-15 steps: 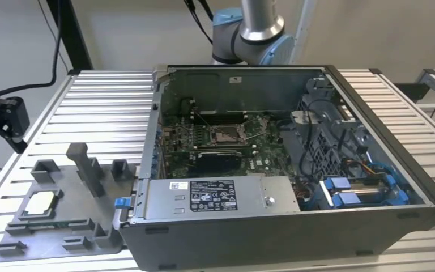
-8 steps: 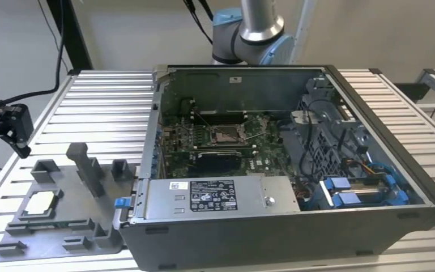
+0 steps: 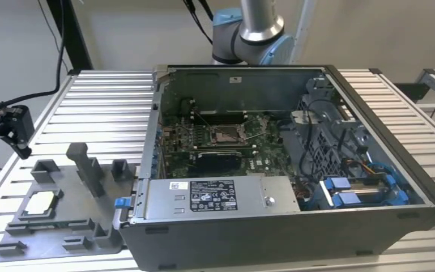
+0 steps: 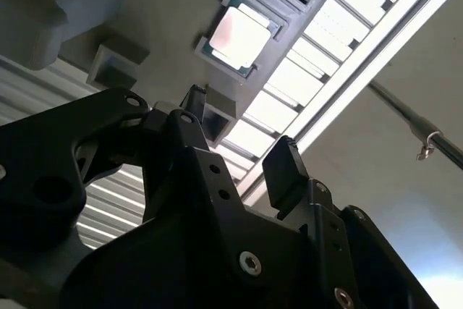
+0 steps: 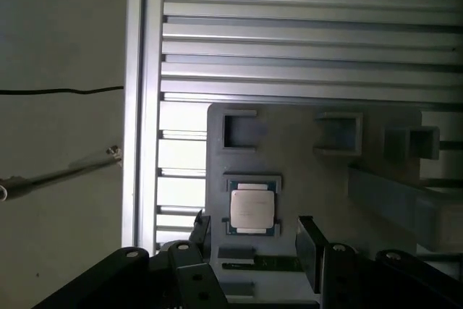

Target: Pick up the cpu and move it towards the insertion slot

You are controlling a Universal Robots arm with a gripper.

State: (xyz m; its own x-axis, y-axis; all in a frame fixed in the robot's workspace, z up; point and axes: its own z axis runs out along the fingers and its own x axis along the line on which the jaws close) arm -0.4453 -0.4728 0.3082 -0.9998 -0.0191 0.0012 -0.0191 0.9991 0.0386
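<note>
cpu (image 5: 252,210), one, in one grey tray (image 5: 304,179), two fingers (image 5: 311,247) spread, empty

Cpu (image 3: 40,202) sits in grey tray (image 3: 51,235), ext. view's left; insertion slot (image 3: 226,134) inside open PC case (image 3: 278,232).

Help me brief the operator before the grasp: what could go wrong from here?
The cpu sits in a snug tray pocket, so the open gripper might catch the grey tray rather than the chip's edges. The insertion slot lies deep in the computer case; its walls could be clipped.
</note>
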